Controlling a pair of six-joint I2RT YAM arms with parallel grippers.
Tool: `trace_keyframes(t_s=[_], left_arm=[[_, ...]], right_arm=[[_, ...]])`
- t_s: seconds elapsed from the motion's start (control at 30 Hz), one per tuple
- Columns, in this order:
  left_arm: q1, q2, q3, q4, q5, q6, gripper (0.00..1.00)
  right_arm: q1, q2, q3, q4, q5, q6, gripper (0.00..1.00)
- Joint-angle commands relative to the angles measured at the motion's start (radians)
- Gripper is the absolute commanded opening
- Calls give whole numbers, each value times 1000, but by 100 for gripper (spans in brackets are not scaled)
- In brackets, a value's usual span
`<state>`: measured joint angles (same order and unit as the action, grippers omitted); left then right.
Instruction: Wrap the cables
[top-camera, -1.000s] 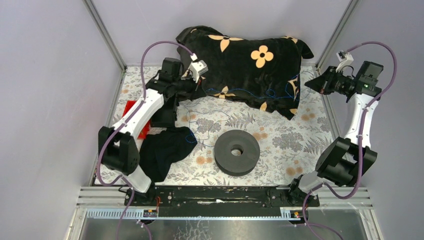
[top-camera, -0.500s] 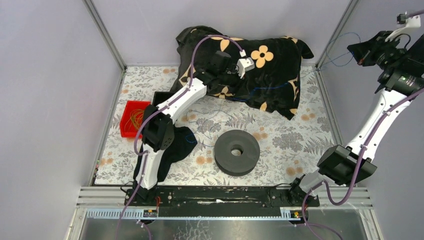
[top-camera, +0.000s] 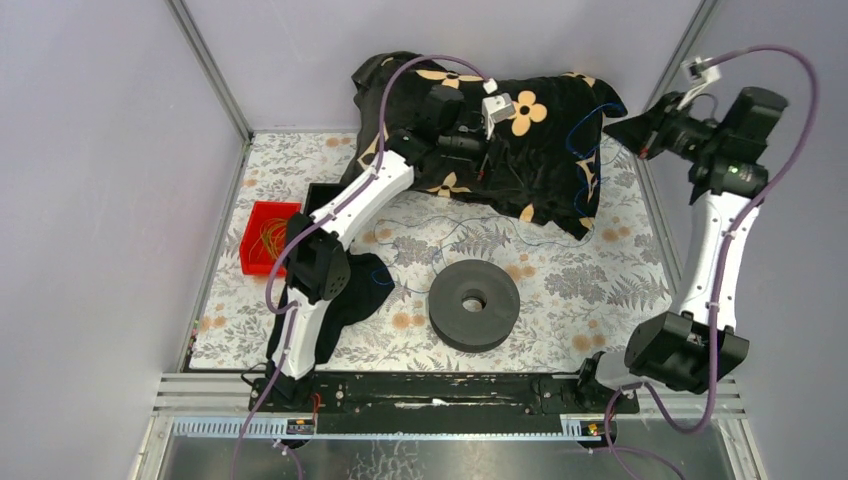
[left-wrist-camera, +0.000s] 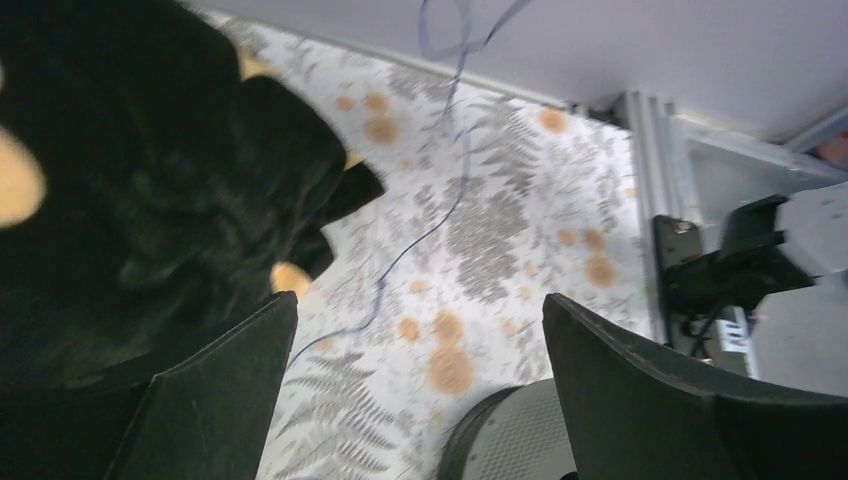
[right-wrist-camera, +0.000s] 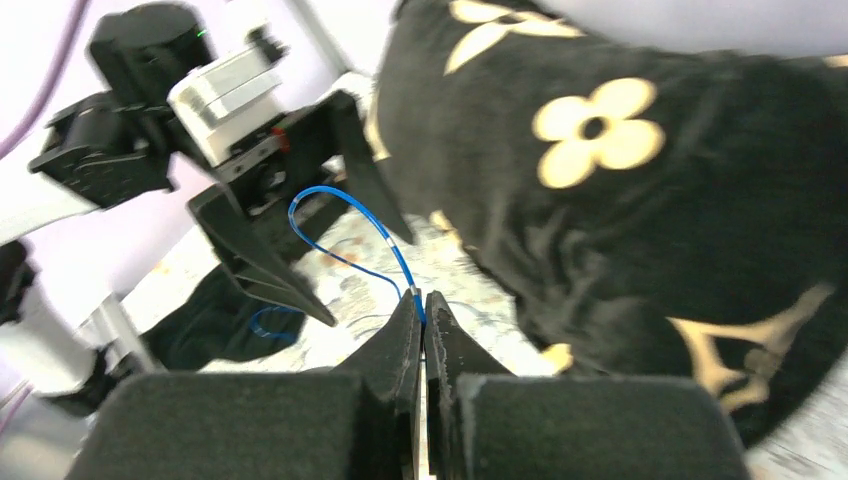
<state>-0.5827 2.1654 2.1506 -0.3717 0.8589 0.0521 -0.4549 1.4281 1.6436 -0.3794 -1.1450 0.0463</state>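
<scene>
A thin blue cable hangs in loops over the flowered black cloth and trails across the table towards the black spool. My right gripper hovers at the cloth's right end. Its jaws are shut on the blue cable, which loops out ahead of them. My left gripper hangs over the middle of the cloth. It stands wide open and holds nothing, with the cable lying on the table below and the spool at the bottom edge.
A red bin with orange wire sits at the left beside a black box. A dark cloth lies near the left arm's base. Metal posts and grey walls close in the floral table.
My left gripper has swung from the left side to over the flowered cloth and opened wide. My right arm rose to the upper right, then came back down to the cloth's right end.
</scene>
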Motion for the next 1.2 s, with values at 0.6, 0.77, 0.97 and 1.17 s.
trace_keyframes(t_s=[0.6,0.77,0.97,1.17], left_arm=[[-65,-78,-77,378,236,-441,24],[-29,-139,-77,160,195,-252,0],[-26,-237,-137,0,134,-154,0],[-26,-295,-203,-57,46,-104,0]], right_arm=[[233,-121,-221,-13,-58,-42,0],[233,-83,-138,-189,274,-193,0],[233,-62,-120,-208,529,-259,7],[233,-75,-206,-236,389,-350,34]])
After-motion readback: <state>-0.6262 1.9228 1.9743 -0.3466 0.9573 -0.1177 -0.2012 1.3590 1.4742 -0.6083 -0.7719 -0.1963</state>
